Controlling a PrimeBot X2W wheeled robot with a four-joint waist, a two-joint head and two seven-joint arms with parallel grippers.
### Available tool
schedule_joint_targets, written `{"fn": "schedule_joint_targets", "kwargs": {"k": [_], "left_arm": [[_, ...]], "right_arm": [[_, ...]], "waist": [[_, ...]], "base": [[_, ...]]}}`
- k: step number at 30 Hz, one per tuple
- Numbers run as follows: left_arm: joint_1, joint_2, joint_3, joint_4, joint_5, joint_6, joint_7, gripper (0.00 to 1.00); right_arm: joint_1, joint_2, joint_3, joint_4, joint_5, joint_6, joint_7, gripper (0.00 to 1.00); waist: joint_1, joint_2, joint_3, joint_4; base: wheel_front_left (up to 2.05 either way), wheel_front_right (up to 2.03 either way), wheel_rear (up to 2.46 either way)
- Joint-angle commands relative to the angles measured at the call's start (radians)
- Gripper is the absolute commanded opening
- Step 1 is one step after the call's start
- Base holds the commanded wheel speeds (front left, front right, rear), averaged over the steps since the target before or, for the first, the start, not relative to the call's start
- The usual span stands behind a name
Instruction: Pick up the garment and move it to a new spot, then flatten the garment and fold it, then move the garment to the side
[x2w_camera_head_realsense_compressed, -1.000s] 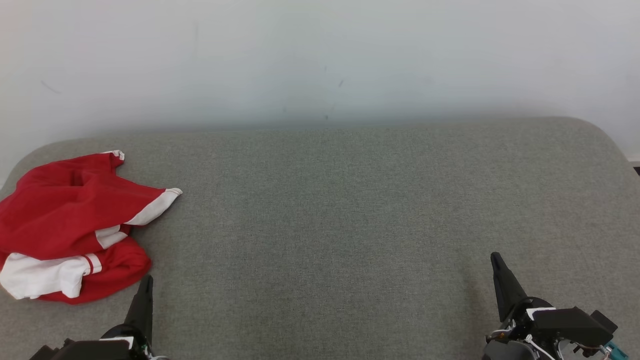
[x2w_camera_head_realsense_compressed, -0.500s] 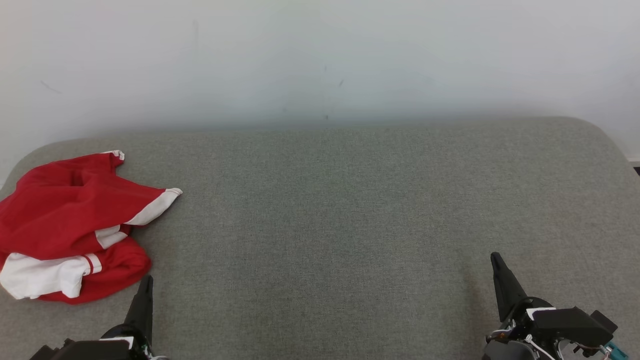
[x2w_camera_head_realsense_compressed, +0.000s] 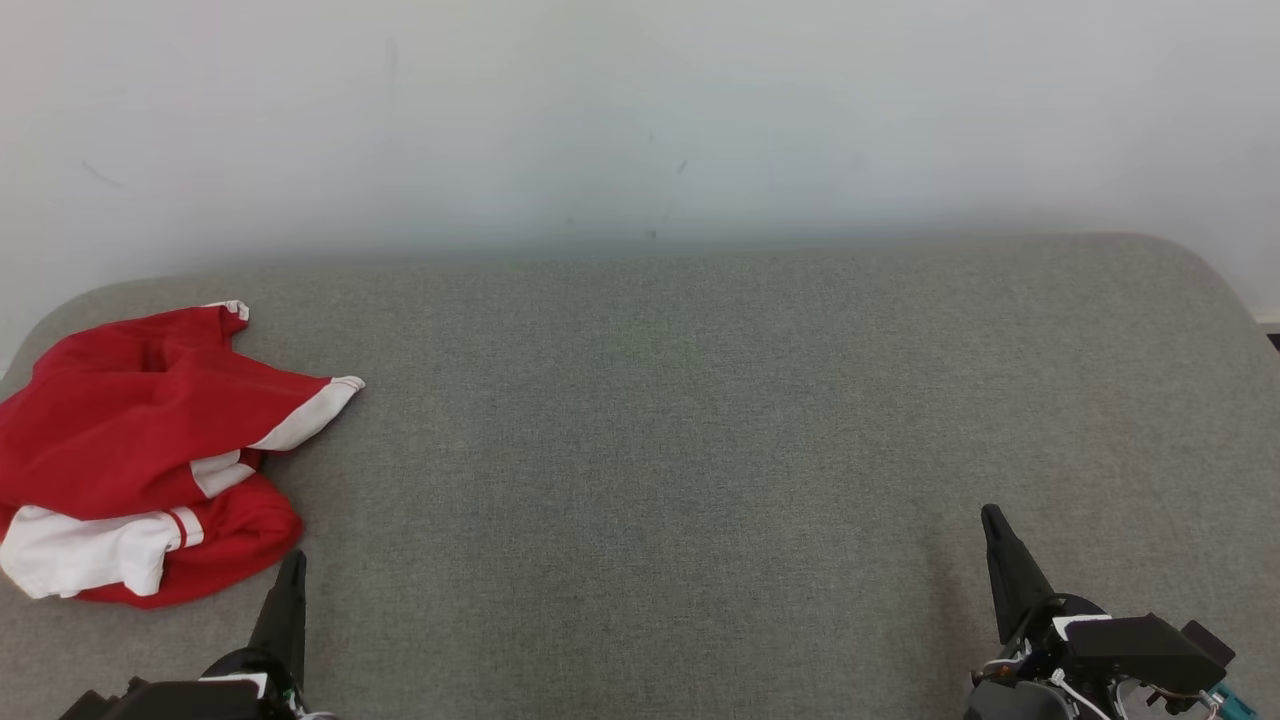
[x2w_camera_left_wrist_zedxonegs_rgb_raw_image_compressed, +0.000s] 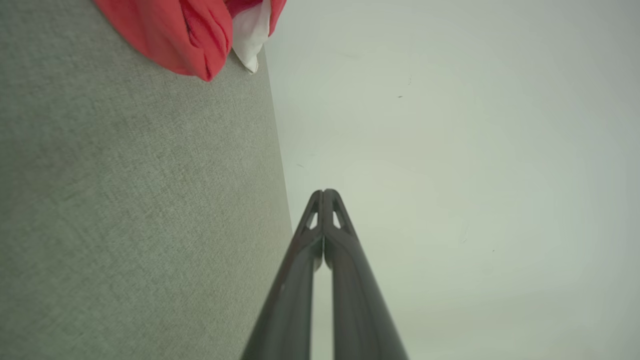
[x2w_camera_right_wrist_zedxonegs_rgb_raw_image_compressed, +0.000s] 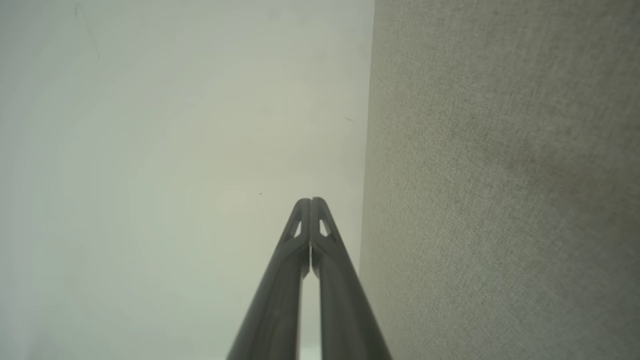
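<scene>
Head view. Wall (x2w_camera_head_realsense_compressed: 640, 110): pale, at back. Cushion (x2w_camera_head_realsense_compressed: 700, 420): grey fabric, wide. Garment (x2w_camera_head_realsense_compressed: 130, 440): red and white, crumpled at cushion's left edge. Left gripper (x2w_camera_head_realsense_compressed: 294, 562): lower left, near garment, jaws pressed together, holding nothing. Right gripper (x2w_camera_head_realsense_compressed: 991, 518): lower right, jaws pressed together, well apart from garment.

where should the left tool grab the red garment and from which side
Probably the white-edged flap jutting from the garment toward the middle of the grey pad: it lies thin and free at the edge. Come down from its right with the left tool, which is shut, so open it first.
</scene>
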Motion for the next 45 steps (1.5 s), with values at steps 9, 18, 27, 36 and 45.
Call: {"fn": "schedule_joint_targets", "kwargs": {"k": [9, 18, 27, 36, 45], "left_arm": [[-0.010, 0.004, 0.000, 0.000, -0.005, -0.003, -0.001, 0.00], [-0.010, 0.004, 0.000, 0.000, -0.005, -0.003, -0.001, 0.00], [-0.010, 0.004, 0.001, 0.000, -0.005, -0.003, -0.001, 0.00], [-0.010, 0.004, 0.000, 0.000, -0.005, -0.003, -0.001, 0.00], [-0.010, 0.004, 0.000, 0.000, -0.005, -0.003, -0.001, 0.00]], "right_arm": [[-0.004, 0.004, 0.000, -0.003, 0.001, -0.002, 0.002, 0.00], [-0.004, 0.004, 0.000, -0.002, 0.001, -0.002, 0.002, 0.00], [-0.004, 0.004, 0.000, -0.002, 0.001, -0.002, 0.002, 0.00], [-0.004, 0.004, 0.000, -0.002, 0.001, -0.002, 0.002, 0.00], [-0.004, 0.004, 0.000, -0.002, 0.001, -0.002, 0.002, 0.00]], "waist": [[0.0000, -0.0001, 0.000, 0.000], [0.0000, -0.0001, 0.000, 0.000], [0.0000, -0.0001, 0.000, 0.000], [0.0000, -0.0001, 0.000, 0.000], [0.0000, -0.0001, 0.000, 0.000]], "base": [[0.00, 0.00, 0.00], [0.00, 0.00, 0.00], [0.00, 0.00, 0.00], [0.00, 0.00, 0.00], [0.00, 0.00, 0.00]]}}
